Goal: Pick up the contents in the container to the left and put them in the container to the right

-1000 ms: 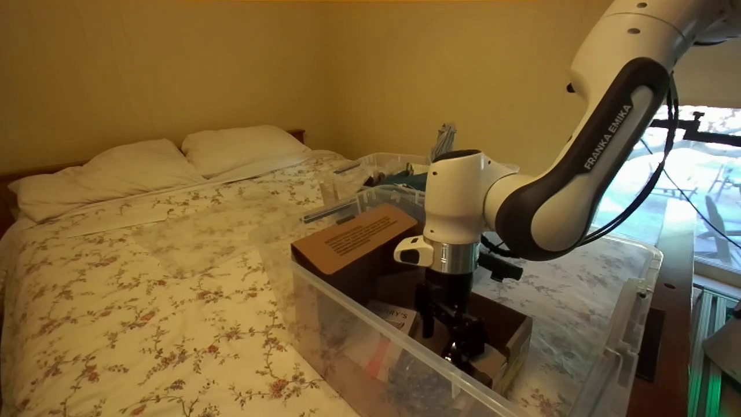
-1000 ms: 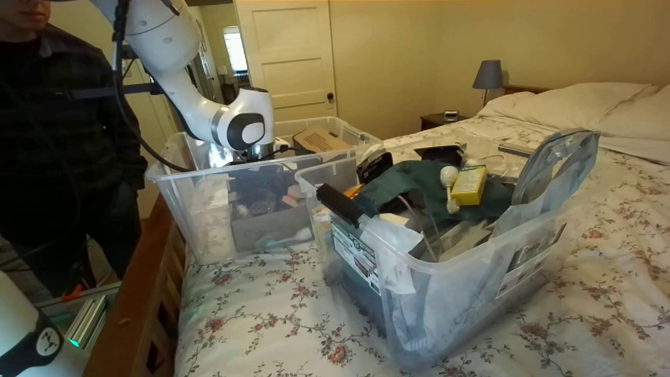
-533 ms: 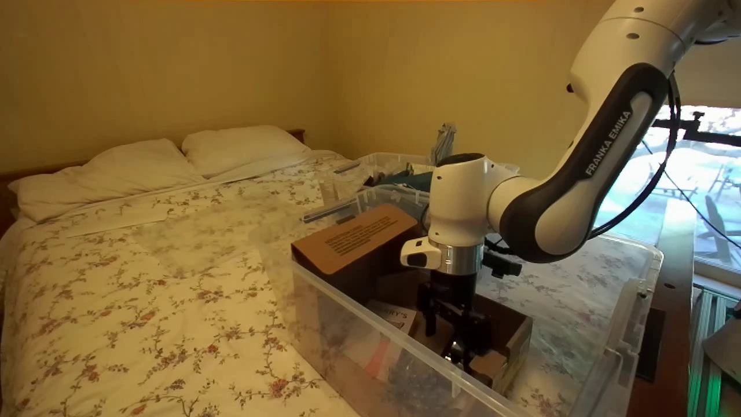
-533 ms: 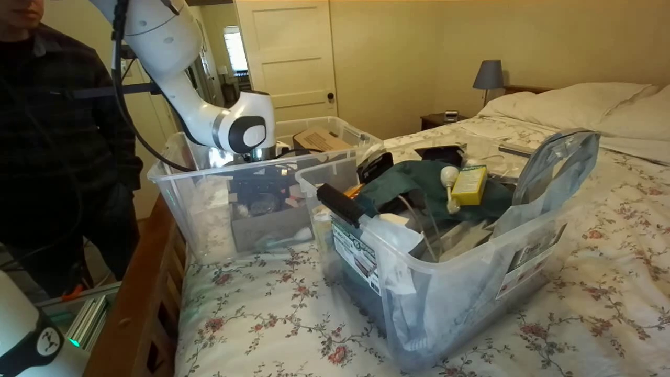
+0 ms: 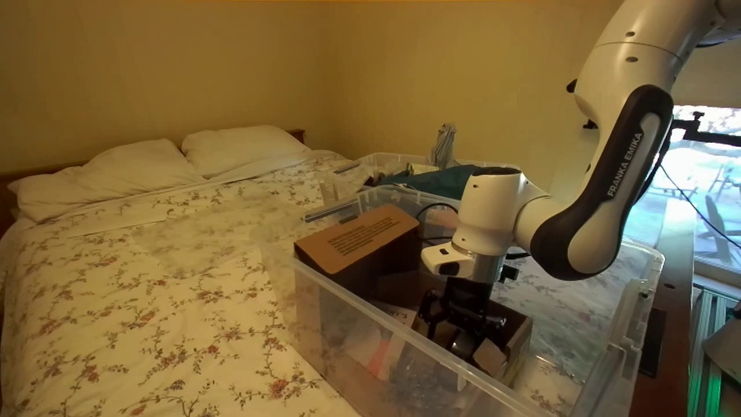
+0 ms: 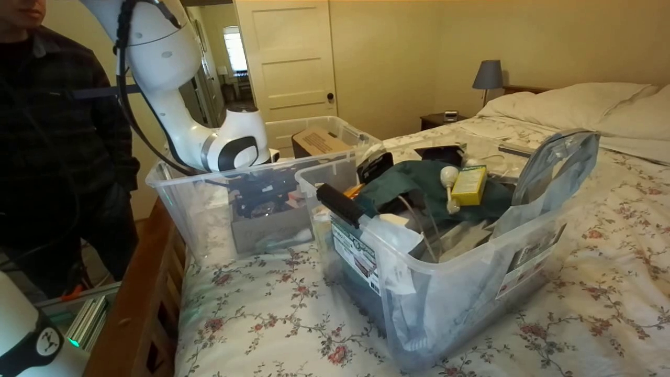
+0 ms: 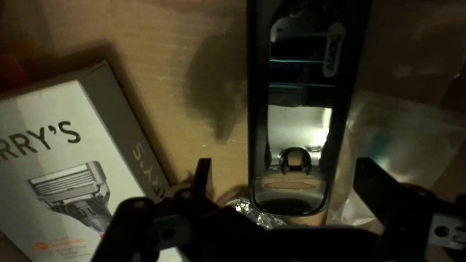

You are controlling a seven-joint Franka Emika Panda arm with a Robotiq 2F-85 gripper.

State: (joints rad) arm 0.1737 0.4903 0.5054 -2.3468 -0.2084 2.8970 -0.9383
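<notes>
Gripper (image 7: 284, 160) is hovering over a black item (image 7: 302, 98), jaws standing wide. Glossy sides are probably inviting slippage; nearby razor box (image 7: 69, 156) is perhaps crowding one finger (image 7: 202, 178)

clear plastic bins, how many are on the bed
2: the bin with the claw inside and, beside it, the heaped bin with teal cloth and yellow box. No third shows.
</notes>
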